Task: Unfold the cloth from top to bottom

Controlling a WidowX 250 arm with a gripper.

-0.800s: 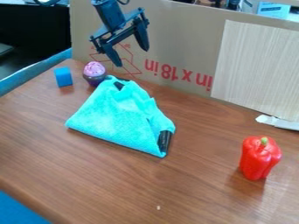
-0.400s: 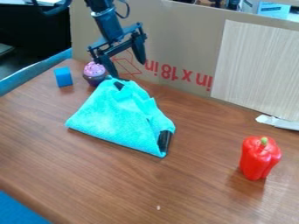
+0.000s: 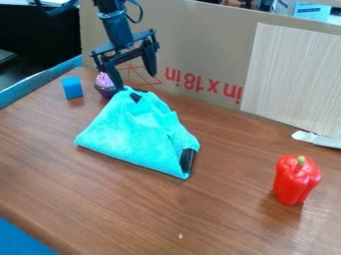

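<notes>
1. As the black two-finger gripper [image 3: 136, 82] sinks leftward, jaws wide and empty, it's closing on the folded, triangular turquoise cloth [image 3: 136, 132]; a grasp looks next!
2. Left of centre on the flat brown wooden table [image 3: 233, 219], the cloth points its peak far, long axis running far-left to near-right.
</notes>
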